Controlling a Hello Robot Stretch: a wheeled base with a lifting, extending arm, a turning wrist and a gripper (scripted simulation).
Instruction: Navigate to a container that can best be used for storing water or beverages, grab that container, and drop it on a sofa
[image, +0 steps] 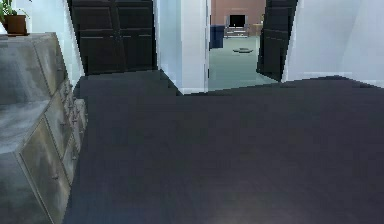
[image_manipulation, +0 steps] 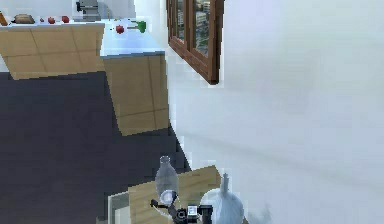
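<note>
Bottle (image_manipulation: 167, 178) of clear glass stands on a wooden table (image_manipulation: 198, 182) at the arm side view's bottom middle, with a white jug (image_manipulation: 226, 200) to its right. The gripper (image_manipulation: 170, 208) is low by the bottle; I cannot tell how its jaws stand or whether it holds anything. Kitchen counters (image_manipulation: 135, 90) stand upper left. In the forward view, dark floor (image: 220, 150) runs to a doorway (image: 235, 45).

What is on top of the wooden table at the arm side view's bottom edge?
A clear bottle stands on the wooden table, a white rounded vessel to its right. The gripper lies at the bottle's foot and hides its base; whether it holds anything cannot be told.
</note>
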